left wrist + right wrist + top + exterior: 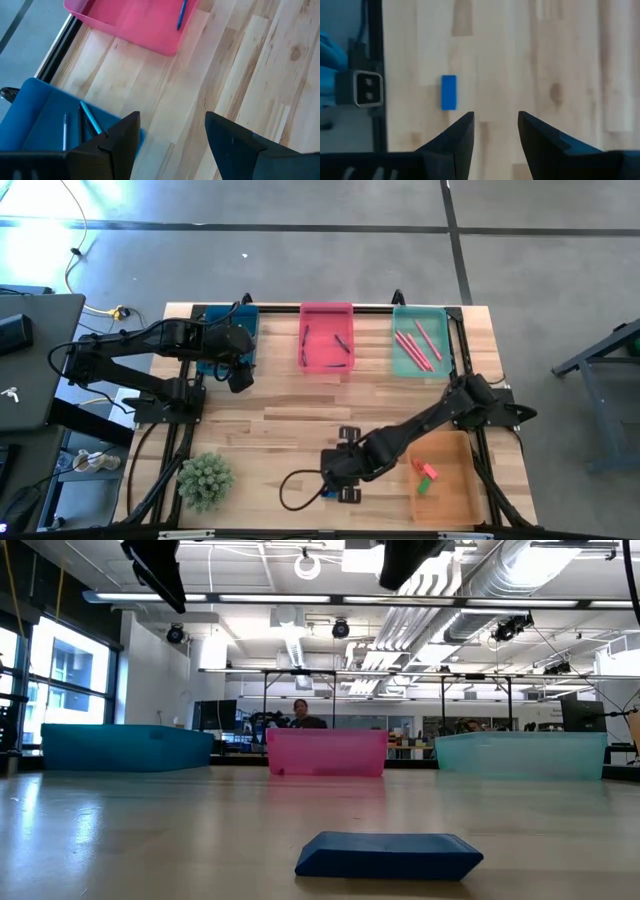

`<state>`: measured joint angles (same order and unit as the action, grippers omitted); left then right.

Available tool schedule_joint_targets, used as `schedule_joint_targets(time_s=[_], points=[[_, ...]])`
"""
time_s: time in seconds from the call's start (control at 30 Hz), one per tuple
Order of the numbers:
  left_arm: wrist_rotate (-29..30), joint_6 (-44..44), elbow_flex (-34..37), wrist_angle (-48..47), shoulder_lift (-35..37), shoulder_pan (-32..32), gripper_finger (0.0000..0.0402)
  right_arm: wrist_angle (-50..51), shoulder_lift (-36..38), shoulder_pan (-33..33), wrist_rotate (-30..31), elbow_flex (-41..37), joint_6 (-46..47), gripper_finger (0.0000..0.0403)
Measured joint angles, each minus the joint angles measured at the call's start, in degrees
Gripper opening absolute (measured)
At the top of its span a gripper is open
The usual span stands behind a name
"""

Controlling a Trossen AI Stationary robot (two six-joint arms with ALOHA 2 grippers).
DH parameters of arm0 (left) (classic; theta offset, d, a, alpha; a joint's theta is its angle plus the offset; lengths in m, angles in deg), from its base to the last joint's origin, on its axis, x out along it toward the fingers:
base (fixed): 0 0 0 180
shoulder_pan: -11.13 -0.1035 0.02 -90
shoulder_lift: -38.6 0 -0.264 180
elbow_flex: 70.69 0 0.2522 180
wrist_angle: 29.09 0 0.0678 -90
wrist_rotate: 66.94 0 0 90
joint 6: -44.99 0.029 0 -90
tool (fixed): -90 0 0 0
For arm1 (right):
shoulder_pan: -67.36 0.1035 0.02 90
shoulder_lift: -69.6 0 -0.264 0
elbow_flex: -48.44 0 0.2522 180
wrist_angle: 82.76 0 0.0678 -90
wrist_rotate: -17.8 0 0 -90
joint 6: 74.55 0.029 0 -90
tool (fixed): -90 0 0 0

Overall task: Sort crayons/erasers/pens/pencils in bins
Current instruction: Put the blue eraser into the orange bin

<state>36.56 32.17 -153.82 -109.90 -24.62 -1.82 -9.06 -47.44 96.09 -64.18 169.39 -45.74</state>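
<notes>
Blue eraser (448, 92) lies flat on the bare wooden table (280, 430), at the near edge, the only task item outside a bin. In the low view it (389, 855) sits alone in the foreground.

Right gripper (495, 135) hovers over the table near the eraser, fingers parted, nothing between them; the eraser lies just beyond the fingertips and off to one side, untouched. In the high view this gripper (340, 470) is at the near centre of the table.

Left gripper (170, 137) hangs part open and empty beside the dark blue bin (228, 330), which holds thin sticks.

Pink bin (327, 335) holds dark pens (341, 340). Teal-green bin (420, 340) holds salmon-pink sticks. Translucent orange bin (445, 480) holds the pink eraser (426, 470) and the green eraser (424, 486), close together.

A spiky green plant (205, 478) stands at the table's near left.
</notes>
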Motion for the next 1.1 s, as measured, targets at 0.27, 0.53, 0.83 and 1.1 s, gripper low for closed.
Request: schedule_joint_targets(time_s=[0.27, 0.53, 0.83, 1.1], points=[[0.20, 0.00, 0.00, 0.00, 0.00, 0.00, 0.0213, -7.06, -3.79, 0.21, -2.79, 0.00, 0.82, 0.0145], [0.22, 0.00, 0.00, -0.01, 0.00, -0.02, 0.0213, -8.38, -8.27, 1.31, -5.91, 0.00, -0.64, 0.0145], [0.22, 0.00, 0.00, -0.64, 0.00, -0.02, 0.0213, -14.38, -11.80, 2.58, -7.80, 0.00, -0.67, 0.0145], [0.22, 0.00, 0.00, -1.36, 0.02, -0.02, 0.0213, -16.38, -14.88, 3.01, -7.55, 0.00, 0.12, 0.0145]])
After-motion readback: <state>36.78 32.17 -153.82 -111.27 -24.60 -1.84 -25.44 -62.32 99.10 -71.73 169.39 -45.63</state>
